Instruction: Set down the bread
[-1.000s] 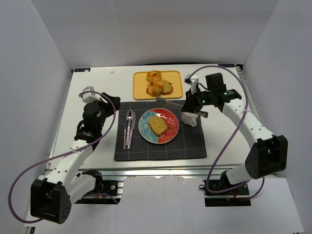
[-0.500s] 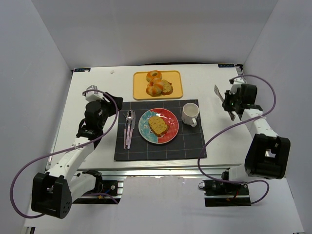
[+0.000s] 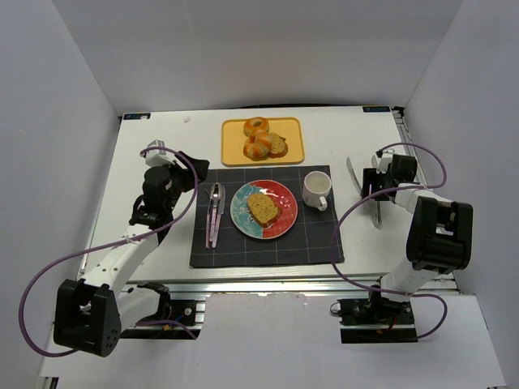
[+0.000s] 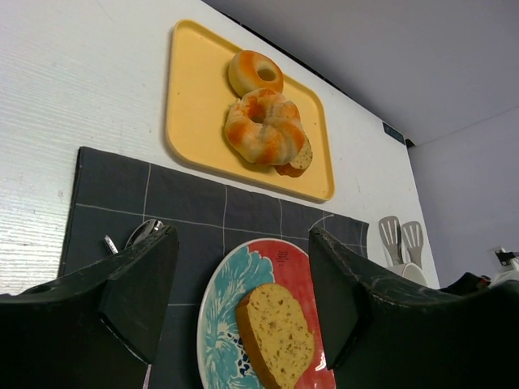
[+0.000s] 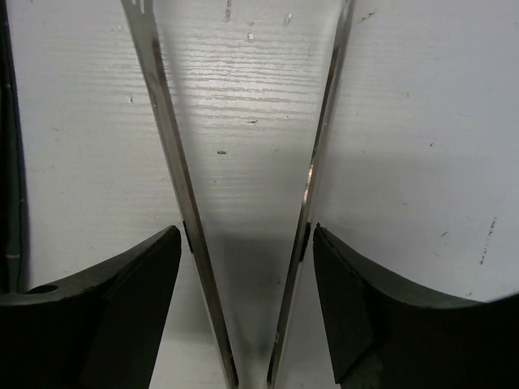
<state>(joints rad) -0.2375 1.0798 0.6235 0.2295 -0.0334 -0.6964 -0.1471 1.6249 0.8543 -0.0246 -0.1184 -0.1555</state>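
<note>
The bread (image 3: 262, 208), a golden speckled slice with a brown crust, lies flat on the red and teal plate (image 3: 242, 217) on the dark placemat. The left wrist view looks down on the bread (image 4: 276, 336) and the plate (image 4: 212, 324), framed by my left gripper (image 4: 243, 237), which is open and empty. That left gripper (image 3: 186, 168) hovers left of the plate, over the mat's far left corner. At the right of the table my right gripper (image 3: 375, 180) is low and open. Metal tongs (image 3: 352, 175) sit between its fingers, their two arms (image 5: 166, 121) spread wide.
A yellow tray (image 3: 231, 151) at the back holds orange-glazed ring rolls (image 3: 259, 144) and a darker slice. A white mug (image 3: 315, 189) stands right of the plate on the placemat (image 3: 268, 245). Cutlery (image 3: 215, 212) lies left of the plate.
My right arm swung from beside the mug to the table's right side and lowered. Its jaws went from shut on the tongs to open, and the tongs spread. The left arm barely shifted.
</note>
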